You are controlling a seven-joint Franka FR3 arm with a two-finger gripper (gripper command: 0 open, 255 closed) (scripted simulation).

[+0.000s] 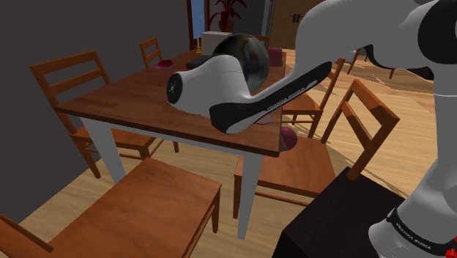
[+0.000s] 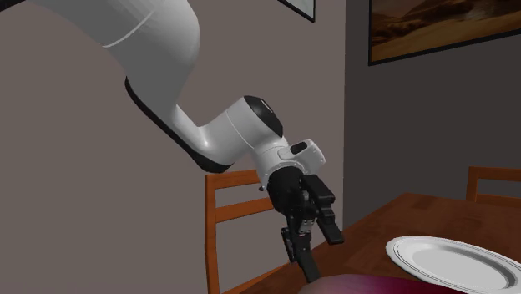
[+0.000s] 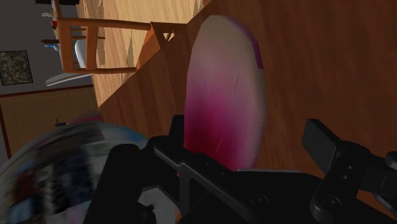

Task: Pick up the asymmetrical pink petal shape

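The pink petal shape (image 3: 222,95) lies flat on the wooden table (image 3: 318,63). It is pale pink at one end and deep magenta toward the gripper. My gripper (image 3: 251,143) hangs just above it with its fingers apart; one fingertip (image 3: 184,137) is over the petal's dark end and the other (image 3: 321,143) stands off to the side over bare wood. Nothing is clasped. In the second exterior view the gripper (image 2: 316,244) points down, open, above the petal's edge (image 2: 367,286). In the shoulder view the arm hides most of the petal (image 1: 291,138) near the table's edge.
A white plate (image 2: 455,261) sits on the table close to the petal. A blurred round shiny thing (image 3: 54,168) is beside the hand. Wooden chairs (image 1: 77,80) surround the table (image 1: 146,95). A box (image 1: 218,40) and a red cup (image 1: 276,56) stand at its far end.
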